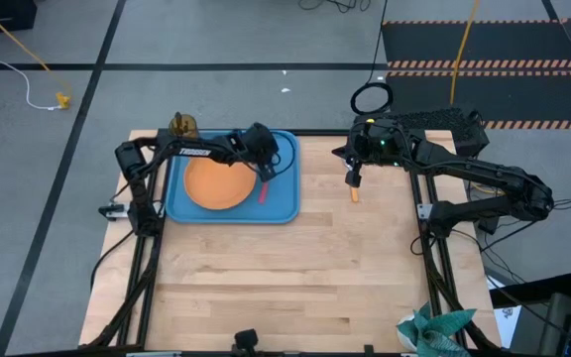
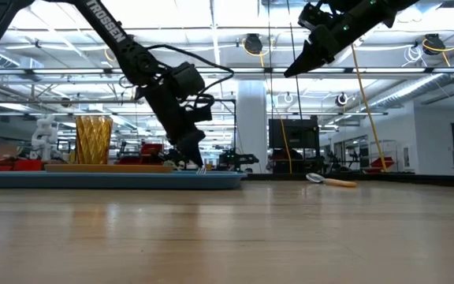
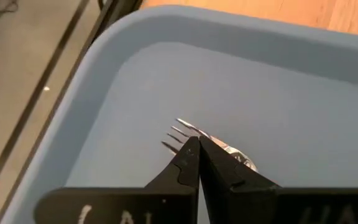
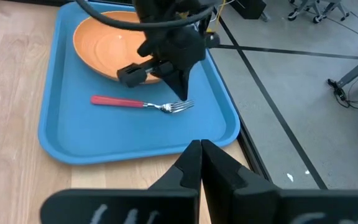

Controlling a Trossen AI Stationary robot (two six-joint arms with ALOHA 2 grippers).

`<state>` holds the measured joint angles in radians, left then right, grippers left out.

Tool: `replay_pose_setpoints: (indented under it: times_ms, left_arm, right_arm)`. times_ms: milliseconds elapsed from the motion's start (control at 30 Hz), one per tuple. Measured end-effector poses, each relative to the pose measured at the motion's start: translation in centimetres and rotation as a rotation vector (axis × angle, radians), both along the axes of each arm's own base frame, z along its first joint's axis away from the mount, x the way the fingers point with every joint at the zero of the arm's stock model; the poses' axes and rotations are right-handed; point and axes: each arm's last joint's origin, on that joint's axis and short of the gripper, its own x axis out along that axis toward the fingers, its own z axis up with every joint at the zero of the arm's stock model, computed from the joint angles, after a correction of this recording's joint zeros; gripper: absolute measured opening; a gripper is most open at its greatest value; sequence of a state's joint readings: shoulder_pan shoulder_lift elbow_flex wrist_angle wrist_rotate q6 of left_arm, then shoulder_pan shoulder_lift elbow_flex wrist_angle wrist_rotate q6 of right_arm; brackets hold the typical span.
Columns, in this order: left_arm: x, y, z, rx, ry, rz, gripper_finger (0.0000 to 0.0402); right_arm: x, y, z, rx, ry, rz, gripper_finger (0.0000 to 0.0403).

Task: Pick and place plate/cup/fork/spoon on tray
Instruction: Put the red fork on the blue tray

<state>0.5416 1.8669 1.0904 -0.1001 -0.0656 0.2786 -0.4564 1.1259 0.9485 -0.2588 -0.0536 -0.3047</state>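
Pale wooden boards make up the table (image 1: 276, 278), which stands on a grey floor in a large lit hall. At the table's far left corner sits the large light-blue rectangular tray (image 1: 282, 210) with rounded corners and a low rim. On it lies the round flat orange plate (image 1: 217, 184), and beside the plate, toward the tray's right edge, lies the small fork (image 4: 143, 103) with silver tines and a red-pink handle, flat on the tray floor. The small translucent amber-brown tumbler cup (image 2: 93, 140) stands upright at the table's far left corner, just at the tray's far rim; whether it is on the tray cannot be told. The small spoon (image 2: 331, 181) with a silver bowl and orange handle lies on the bare wood near the far edge, well apart from the tray.

The left gripper (image 3: 197, 144) hangs low over the fork's tines, jaws closed together and holding nothing. The right gripper (image 4: 201, 149) hovers above the spoon near the far edge, jaws likewise pressed together and empty.
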Motion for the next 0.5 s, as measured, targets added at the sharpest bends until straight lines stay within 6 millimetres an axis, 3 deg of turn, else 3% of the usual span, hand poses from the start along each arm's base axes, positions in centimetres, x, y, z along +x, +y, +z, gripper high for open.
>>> replay_pose_setpoints:
  times_ms: [133,500]
  left_arm:
    - [-0.22,-0.07,-0.92,-0.039,0.044,-0.012,0.0004]
    - [-0.04,-0.2,-1.1,-0.034,0.049,-0.023,0.0003]
  right_arm:
    - [0.02,-0.01,0.05,-0.002,-0.005,0.0,0.0]
    - [0.01,-0.01,0.03,-0.005,-0.002,0.002,0.0]
